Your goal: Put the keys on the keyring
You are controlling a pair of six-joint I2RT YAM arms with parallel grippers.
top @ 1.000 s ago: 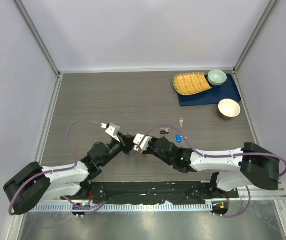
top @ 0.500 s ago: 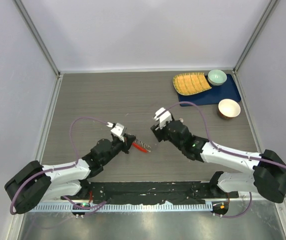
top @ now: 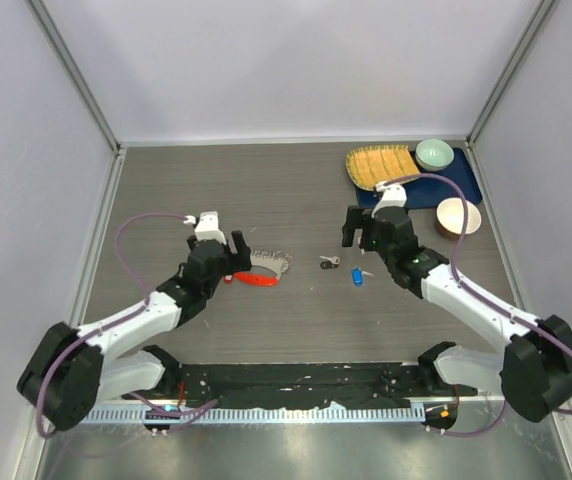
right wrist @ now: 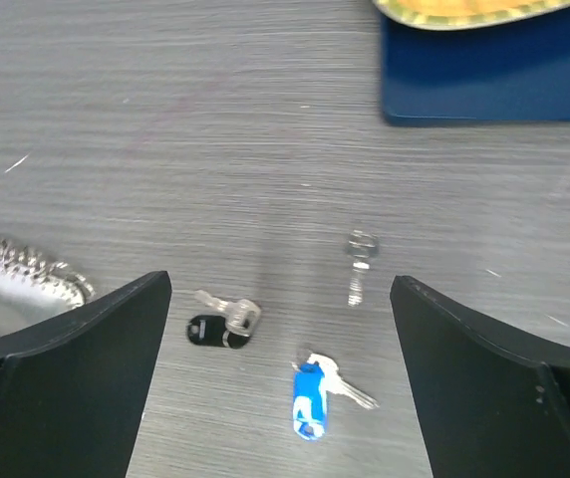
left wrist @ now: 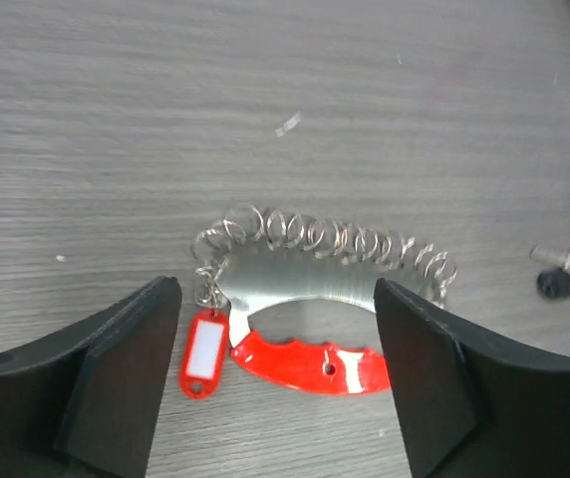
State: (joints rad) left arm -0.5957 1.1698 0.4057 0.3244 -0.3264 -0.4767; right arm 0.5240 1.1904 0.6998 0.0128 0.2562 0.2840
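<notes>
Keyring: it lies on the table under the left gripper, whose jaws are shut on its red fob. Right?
No. The left wrist view shows the left gripper open, jaws apart. The keyring and its red fob lie free on the table under it.

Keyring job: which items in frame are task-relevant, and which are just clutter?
Job:
- keyring with red fob
- black-headed key
- blue-headed key
- plain silver key

Lying about:
- woven yellow tray
- blue mat
- green bowl
- tan bowl
</notes>
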